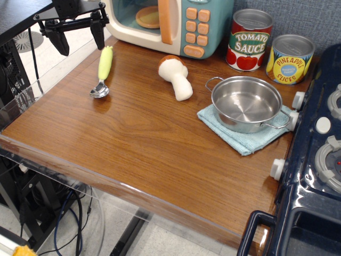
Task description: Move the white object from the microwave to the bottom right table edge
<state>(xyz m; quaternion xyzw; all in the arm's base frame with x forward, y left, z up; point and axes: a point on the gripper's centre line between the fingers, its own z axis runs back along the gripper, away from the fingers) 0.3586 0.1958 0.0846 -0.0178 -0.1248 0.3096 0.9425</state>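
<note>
White and soft, the plush toy mushroom with the thick stem and the cream cap with a brown rim point(176, 76) lies on its side on the brown wooden desk point(133, 144). Its cap points toward the toy microwave with the cream body and teal front point(176, 24), and its stem points out toward the front of the desk. It is just in front of the microwave, not inside it. Only the round orange plate point(148, 17) shows inside the microwave.

Up in the far left corner hangs the black robot hand point(77, 33). Its two fingers are spread apart and nothing is between them, so it is let go and empty. It is high above the desk, near the microwave's left side. I think it sits there because it is not reaching for the toy right now.

Under the hand lies a spoon with a yellow-green handle and a shiny metal bowl point(103, 74). A shiny metal pot with two small handles point(246, 104) rests on a folded light blue cloth point(242, 133), likely to keep it from sliding. Two tins stand at the back, a red tomato sauce can point(250, 40) and a yellow pineapple can point(289, 58). A dark blue toy stove point(314, 160) fills the right side.

The mushroom is well apart from the bottom right edge, so the move looks unfinished. That corner is partly hidden by the stove, so how much room is there is hard to tell.
</note>
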